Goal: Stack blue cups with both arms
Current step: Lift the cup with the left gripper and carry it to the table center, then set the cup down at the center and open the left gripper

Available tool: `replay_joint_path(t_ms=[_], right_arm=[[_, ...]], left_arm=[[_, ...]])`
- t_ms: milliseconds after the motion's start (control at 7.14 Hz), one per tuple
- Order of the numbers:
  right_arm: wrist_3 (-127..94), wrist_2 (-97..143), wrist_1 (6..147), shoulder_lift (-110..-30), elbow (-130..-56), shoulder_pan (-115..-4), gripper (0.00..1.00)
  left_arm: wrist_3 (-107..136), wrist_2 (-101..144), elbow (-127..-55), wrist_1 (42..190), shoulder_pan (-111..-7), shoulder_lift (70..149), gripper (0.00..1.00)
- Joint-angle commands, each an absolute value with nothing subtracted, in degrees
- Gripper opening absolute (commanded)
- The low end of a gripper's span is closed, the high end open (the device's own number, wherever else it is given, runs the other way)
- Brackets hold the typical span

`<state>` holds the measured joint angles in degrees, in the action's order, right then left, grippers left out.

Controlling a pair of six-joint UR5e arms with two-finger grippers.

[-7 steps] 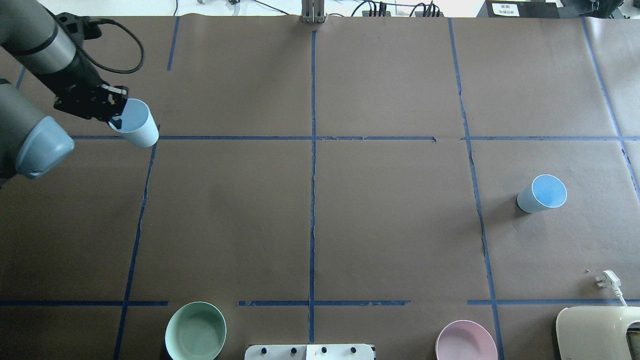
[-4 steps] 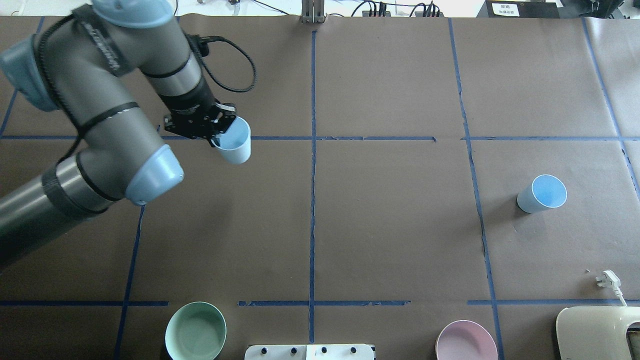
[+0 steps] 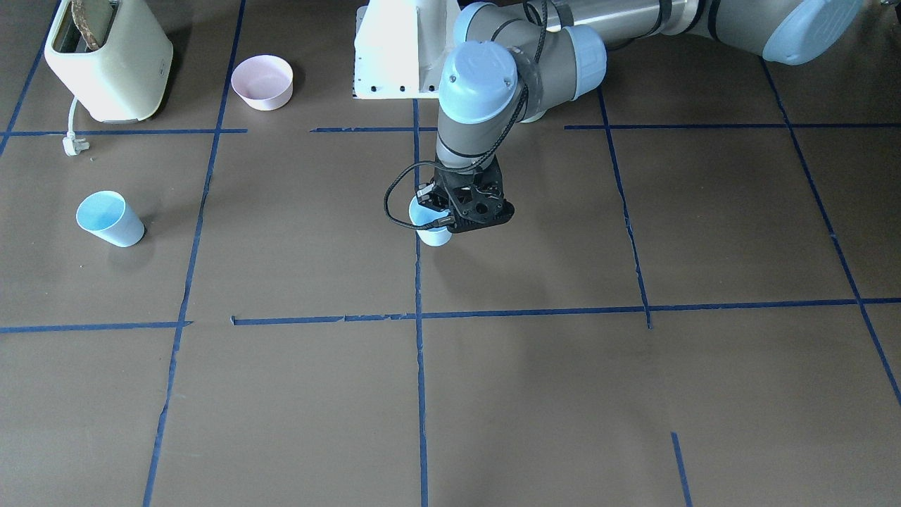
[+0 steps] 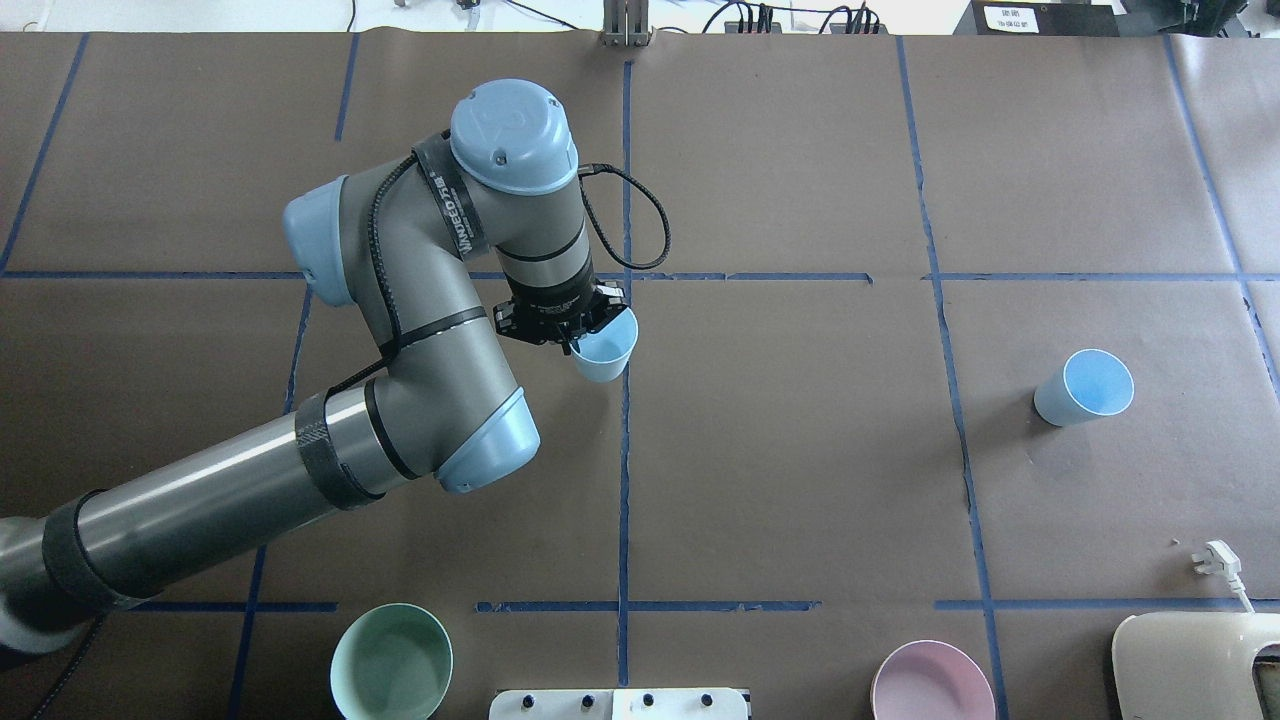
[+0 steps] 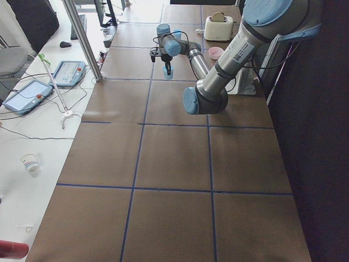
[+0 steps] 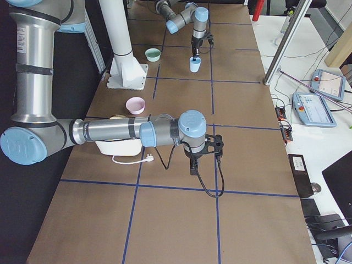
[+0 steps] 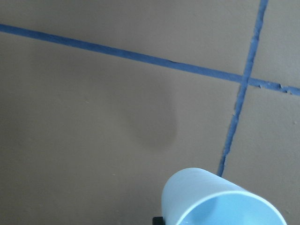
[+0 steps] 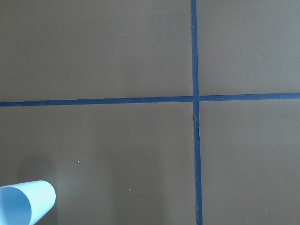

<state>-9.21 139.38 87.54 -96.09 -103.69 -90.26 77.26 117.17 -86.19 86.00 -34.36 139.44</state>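
Note:
My left gripper [image 4: 580, 338] is shut on the rim of one blue cup [image 4: 603, 357] and holds it upright just above the table, near the centre tape line. The held cup also shows in the front view [image 3: 432, 229] and at the bottom of the left wrist view [image 7: 220, 197]. The second blue cup [image 4: 1085, 388] stands alone on the table's right side. It shows at the lower left of the right wrist view [image 8: 23, 204]. My right gripper [image 6: 204, 159] shows only in the exterior right view, so I cannot tell whether it is open or shut.
A mint-green bowl [image 4: 391, 662] and a pink bowl [image 4: 932, 685] sit at the near edge beside the white pedestal base [image 3: 394, 49]. A cream toaster [image 4: 1195, 665] with its loose plug [image 4: 1215, 555] is at the near right corner.
My left arm has swung from the far left to the table's centre, carrying the blue cup with it. The second cup has not moved.

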Motion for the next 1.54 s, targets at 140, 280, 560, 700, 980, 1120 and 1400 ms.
replay_joint_path(t_ms=[140,280,560,700,980,1120,1400], right_arm=[[-17.1,139.7,87.6,-95.9,-107.7,-89.1,1.0],[-19.8,139.7,87.6,-95.6,-108.9,-87.8,1.0],[-23.5,139.5,87.5,-94.7,-110.0,-85.9,1.0],[-23.6,139.5,87.5,-94.3,-110.0,-85.3,1.0],[-26.7,139.3,87.5,-93.8,-110.6,-82.5,1.0],[-28.9,139.1,87.4,-93.5,-111.2,-80.4,1.0],[-32.1,138.8,85.6,-93.3,-111.9,-77.4,1.0]], left_arm=[[79.3,116.5,-83.9,91.1,-32.3,139.5,0.0],[79.3,116.5,-83.9,91.4,-32.3,139.3,0.0],[79.2,116.5,-83.9,91.5,-32.0,139.1,0.12],[78.9,116.5,-83.9,91.7,-32.0,139.1,0.53],[79.4,116.5,-85.0,94.6,-32.1,137.8,1.0],[79.4,116.5,-86.3,94.3,-32.1,137.7,1.0],[79.1,117.0,-92.1,89.3,-33.9,137.5,1.0]])
